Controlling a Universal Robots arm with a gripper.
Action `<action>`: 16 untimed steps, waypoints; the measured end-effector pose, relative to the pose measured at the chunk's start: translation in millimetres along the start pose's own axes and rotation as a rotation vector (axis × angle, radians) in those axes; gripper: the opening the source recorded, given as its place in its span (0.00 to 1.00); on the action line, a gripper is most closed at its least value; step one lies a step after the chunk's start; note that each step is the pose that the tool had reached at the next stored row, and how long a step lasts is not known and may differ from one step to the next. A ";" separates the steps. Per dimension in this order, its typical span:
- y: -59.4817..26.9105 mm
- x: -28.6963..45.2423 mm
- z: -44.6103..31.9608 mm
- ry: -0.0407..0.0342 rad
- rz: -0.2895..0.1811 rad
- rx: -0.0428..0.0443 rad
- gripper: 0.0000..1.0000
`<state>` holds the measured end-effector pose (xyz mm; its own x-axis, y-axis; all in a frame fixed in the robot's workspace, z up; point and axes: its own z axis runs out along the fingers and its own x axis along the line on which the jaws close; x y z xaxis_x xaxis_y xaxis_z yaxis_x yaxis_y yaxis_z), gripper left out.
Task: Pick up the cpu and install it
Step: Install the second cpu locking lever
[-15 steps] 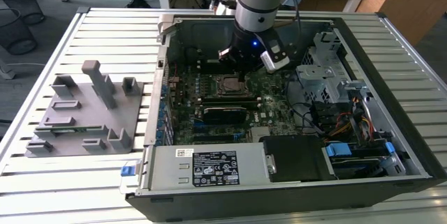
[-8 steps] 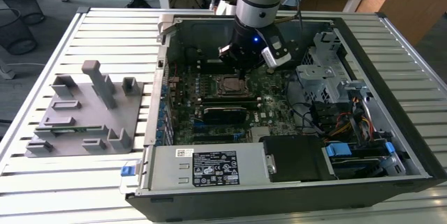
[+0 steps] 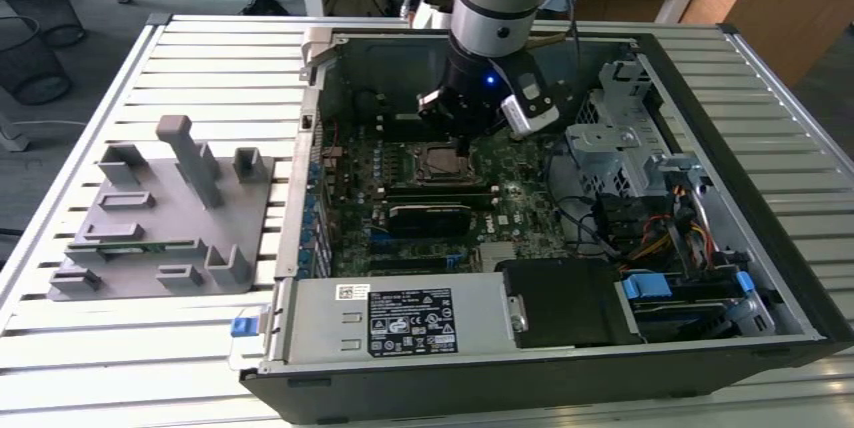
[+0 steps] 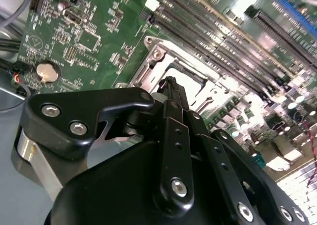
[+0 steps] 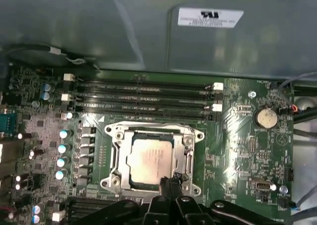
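The cpu (image 5: 150,159) sits in the motherboard socket (image 5: 151,157), flat inside the metal frame, silver top facing up out of the open computer case (image 3: 747,108). The gripper (image 5: 171,181) hangs right over the socket, its fingertips drawn together into a narrow point just at the near edge of the frame, beside the chip rather than on it. Those tips look closed on each other, with nothing caught between them.

In the first wrist view the chip reads as a square, so no long axis to call; its sides run parallel to the socket frame and to the memory slots (image 5: 143,96) that lie along the far side of the socket. Top is pale, dull-shiny metal with a darker rim around it, and the frame's silver border surrounds it on all four sides.

In the second wrist view the black linkage of the gripper (image 4: 171,86) covers much of the socket (image 4: 168,66), the fingertips pointing down into the frame opening.

In the exterior view the arm (image 3: 497,8) reaches down into the case toward the back half of the green motherboard (image 3: 441,198), the gripper (image 3: 463,143) low over the socket (image 3: 438,161). A grey fixture tray (image 3: 154,213) lies on the slatted table (image 3: 200,58) on the exterior view's left, close beside the case.
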<state>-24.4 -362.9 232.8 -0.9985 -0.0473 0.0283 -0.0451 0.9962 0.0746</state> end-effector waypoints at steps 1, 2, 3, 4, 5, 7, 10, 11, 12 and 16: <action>-1.7 0.2 -0.1 0.0000 0.000 0.0000 0.12; -3.2 0.3 -0.2 0.0000 0.000 0.0000 0.12; -5.0 0.4 -0.3 0.0000 0.000 -0.0001 0.12; -7.0 0.6 -0.5 -0.0001 0.000 -0.0001 0.12; -9.4 0.9 -0.6 0.0000 0.000 0.0000 0.12; -14.5 1.3 -1.0 0.0000 0.000 -0.0001 0.12; -25.8 2.6 -1.8 0.0000 0.000 -0.0001 0.12; -27.1 3.0 -1.9 -0.0001 0.000 -0.0001 0.12; -28.0 4.4 -1.9 -0.0001 0.000 -0.0001 0.12; -29.1 13.1 -1.7 -0.0008 -0.001 -0.0171 0.12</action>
<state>-36.1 -392.6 232.8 -0.9985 -0.0478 0.0275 -0.0451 0.9948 0.0916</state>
